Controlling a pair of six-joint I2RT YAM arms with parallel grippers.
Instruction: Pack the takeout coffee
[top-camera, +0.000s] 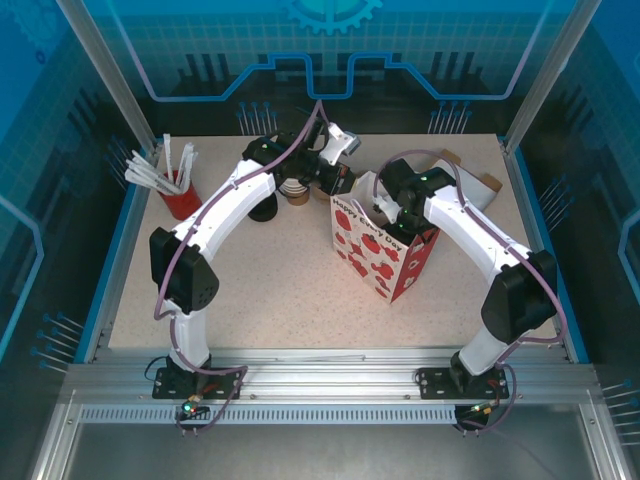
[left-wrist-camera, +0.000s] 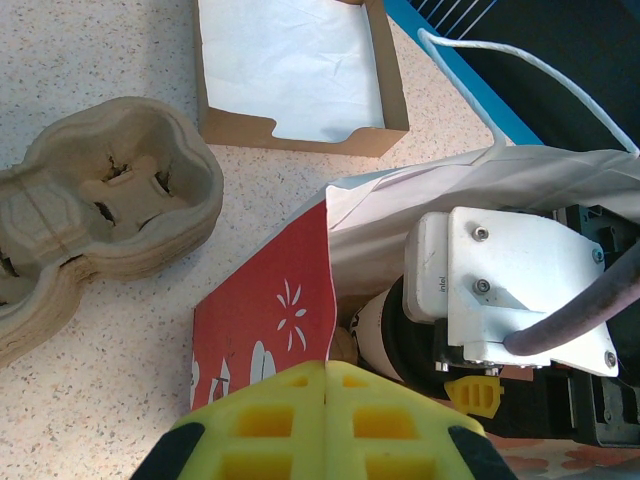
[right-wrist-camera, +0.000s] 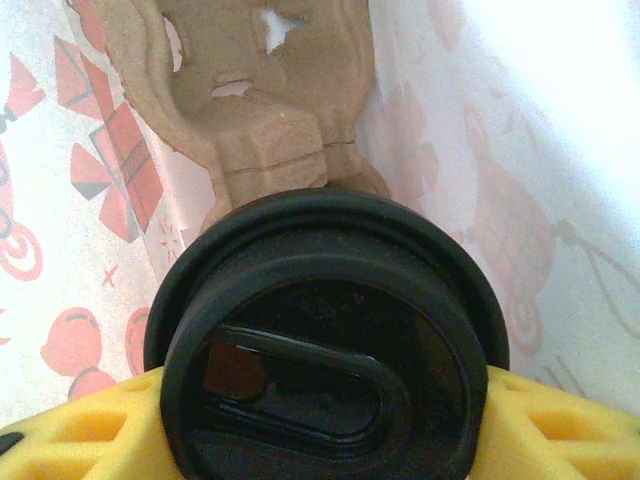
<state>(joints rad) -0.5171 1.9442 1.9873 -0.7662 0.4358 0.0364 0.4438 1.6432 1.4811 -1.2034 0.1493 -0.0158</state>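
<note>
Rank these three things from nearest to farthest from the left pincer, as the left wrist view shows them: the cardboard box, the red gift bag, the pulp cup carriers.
1. Red gift bag: directly ahead of the left pincer, its edge right beside it.
2. Pulp cup carriers: a stack farther out, on the left of the view.
3. Cardboard box: farthest, at the top of the view, lined with white paper.

Of the takeout coffee (right-wrist-camera: 330, 330), the cup wall is hidden under its black lid (right-wrist-camera: 300, 250). The bottom edge cuts that lid and the right gripper (right-wrist-camera: 325, 440). Inside the gift bag (right-wrist-camera: 60, 150), a pulp carrier (right-wrist-camera: 250, 120) runs off the top edge. The left gripper (left-wrist-camera: 325, 420) is cut off below. The carrier stack (left-wrist-camera: 100, 200) on the worktop (left-wrist-camera: 120, 400) is cut off at the left.
</note>
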